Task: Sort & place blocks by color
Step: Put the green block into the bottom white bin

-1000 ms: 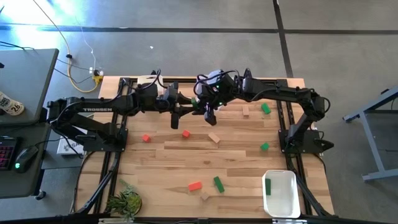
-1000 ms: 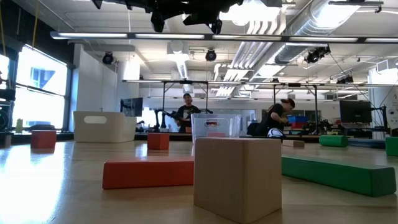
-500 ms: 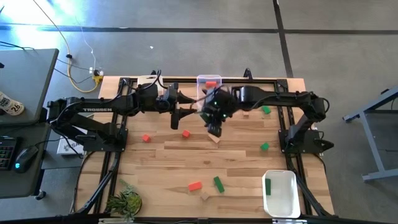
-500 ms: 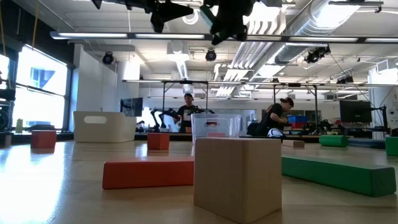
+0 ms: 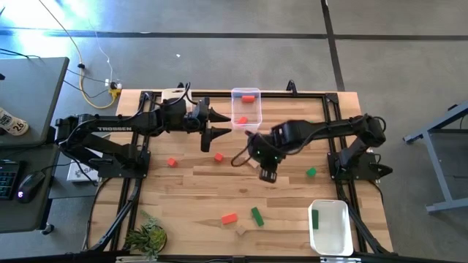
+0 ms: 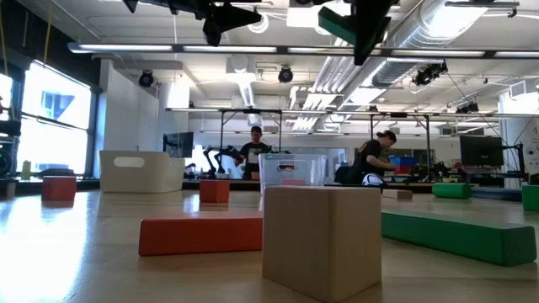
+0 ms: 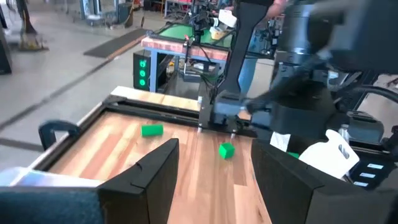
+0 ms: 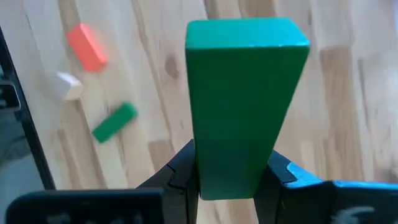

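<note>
My right gripper hovers over the middle of the table, shut on a green bar block; the low view shows that block high above the table. My left gripper is open and waits beside the clear bin, which holds red blocks. Lying flat on the table are red blocks, a red bar, a green bar, a wood cube and a green cube. The white bin holds one green block. My right gripper pinches the green bar between its two fingers at one end. The bar's free end sticks out across the fingers, back up toward the wrist camera. The fingers point down toward the table, and the block is lifted clear of it.
The white bin stands at the near right corner and the clear bin at the far edge's middle. A small plant sits at the near left corner. Bare wood lies between the scattered blocks. People show in the room behind.
My right gripper has carried the green bar from beside the clear bin toward the near edge and slightly right, out over the middle of the table. The clear bin, covered by the arm before, now shows in full.
</note>
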Available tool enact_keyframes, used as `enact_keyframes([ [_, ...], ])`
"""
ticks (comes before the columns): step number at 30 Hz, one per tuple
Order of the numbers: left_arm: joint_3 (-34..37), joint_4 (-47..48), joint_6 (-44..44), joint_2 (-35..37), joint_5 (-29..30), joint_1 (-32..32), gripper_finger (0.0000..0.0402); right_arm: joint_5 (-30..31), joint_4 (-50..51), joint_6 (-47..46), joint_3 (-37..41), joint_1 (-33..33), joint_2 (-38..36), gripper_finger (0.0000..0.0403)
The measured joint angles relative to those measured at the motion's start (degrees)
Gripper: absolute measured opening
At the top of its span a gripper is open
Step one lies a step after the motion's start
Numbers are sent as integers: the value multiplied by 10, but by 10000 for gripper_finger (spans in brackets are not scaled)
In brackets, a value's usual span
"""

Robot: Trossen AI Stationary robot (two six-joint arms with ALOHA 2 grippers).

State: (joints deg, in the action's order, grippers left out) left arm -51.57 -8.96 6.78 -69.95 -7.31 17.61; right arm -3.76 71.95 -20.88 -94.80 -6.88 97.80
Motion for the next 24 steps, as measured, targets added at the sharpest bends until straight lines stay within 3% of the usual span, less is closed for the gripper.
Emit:
enact_keyframes([
  [15,0,26,123,0,-1,-14,188,16,98,-168,0,-167,0,83],
  [24,0,58,143,0,-10,-49,188,48,114,-307,0,-266,4,83],
])
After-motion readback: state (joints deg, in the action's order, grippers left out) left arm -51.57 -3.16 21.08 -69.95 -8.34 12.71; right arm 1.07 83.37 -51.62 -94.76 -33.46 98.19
